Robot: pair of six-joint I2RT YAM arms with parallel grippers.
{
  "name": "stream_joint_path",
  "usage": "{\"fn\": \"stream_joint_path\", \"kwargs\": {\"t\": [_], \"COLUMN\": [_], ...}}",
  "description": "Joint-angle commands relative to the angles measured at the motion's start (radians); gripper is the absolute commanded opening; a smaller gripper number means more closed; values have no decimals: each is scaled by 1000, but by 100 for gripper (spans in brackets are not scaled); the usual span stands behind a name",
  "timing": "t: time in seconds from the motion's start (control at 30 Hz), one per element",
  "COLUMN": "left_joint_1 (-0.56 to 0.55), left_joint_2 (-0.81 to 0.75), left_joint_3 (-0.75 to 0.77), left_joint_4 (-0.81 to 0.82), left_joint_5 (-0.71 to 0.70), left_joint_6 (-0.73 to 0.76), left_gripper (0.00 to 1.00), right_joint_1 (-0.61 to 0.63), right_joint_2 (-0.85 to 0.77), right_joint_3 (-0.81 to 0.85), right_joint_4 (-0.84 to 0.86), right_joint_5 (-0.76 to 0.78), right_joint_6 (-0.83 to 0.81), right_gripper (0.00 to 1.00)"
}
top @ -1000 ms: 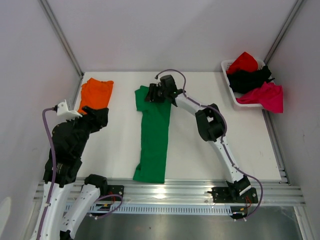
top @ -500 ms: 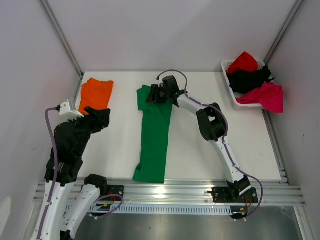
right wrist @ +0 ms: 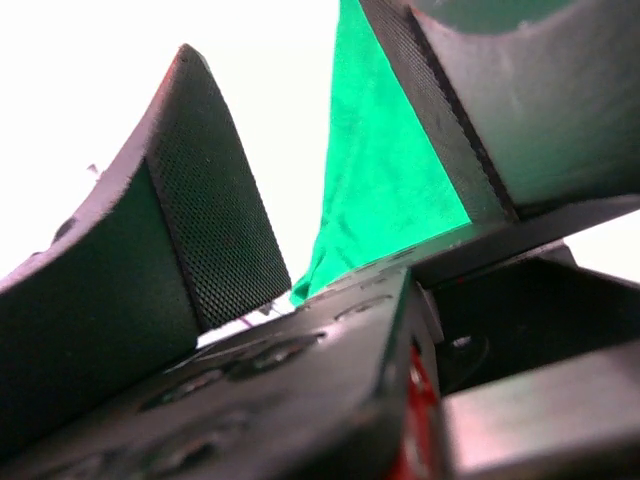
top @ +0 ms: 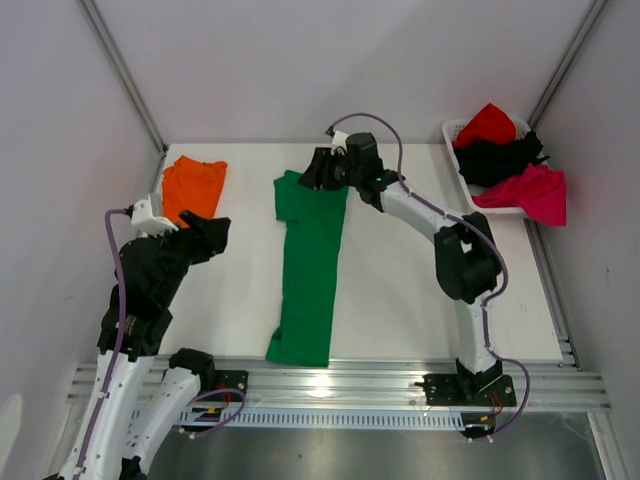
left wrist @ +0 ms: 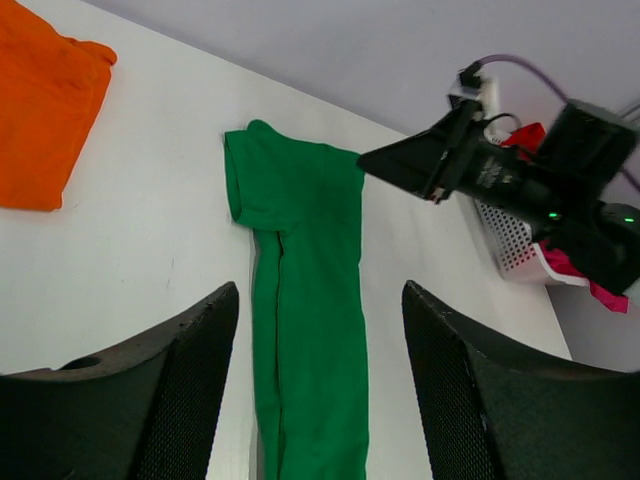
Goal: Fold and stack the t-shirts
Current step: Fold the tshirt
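White tabletop [top: 400, 300], grey walls round it. Bright green cloth t-shirt [top: 308, 265] lies mid-table as a long narrow strip, long axis running near edge to far edge, sleeve end far. R gripper [top: 312, 175] sits at that far end, fingers spread, green cloth showing btwn them in wrist view; no pinch seen. L gripper [top: 216, 232] also spread, empty, off to the strip's left, level w/ its upper half, clear of the cloth. Folded orange cloth t-shirt [top: 192, 185] in far-left corner. Judgement: R arm is nearer the far end; next it prob moves away empty, leaving that end unfolded
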Motion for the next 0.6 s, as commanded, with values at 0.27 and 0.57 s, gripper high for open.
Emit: {"fn": "stream_joint_path", "kwargs": {"t": [0.27,0.57], "left_joint_1": [8,6], "left_joint_2": [30,53], "left_joint_3": [-12,-8], "left_joint_4": [66,77], "left_joint_5": [31,58], "left_joint_6": [-21,-19], "left_gripper": [70,70], "right_joint_1": [74,234], "right_joint_2": [-337,-434], "right_joint_3": [-520,-784], "right_joint_4": [213,205], "right_joint_5": [-83,-10], "right_joint_6": [212,266], "right_gripper": [57,57]}}
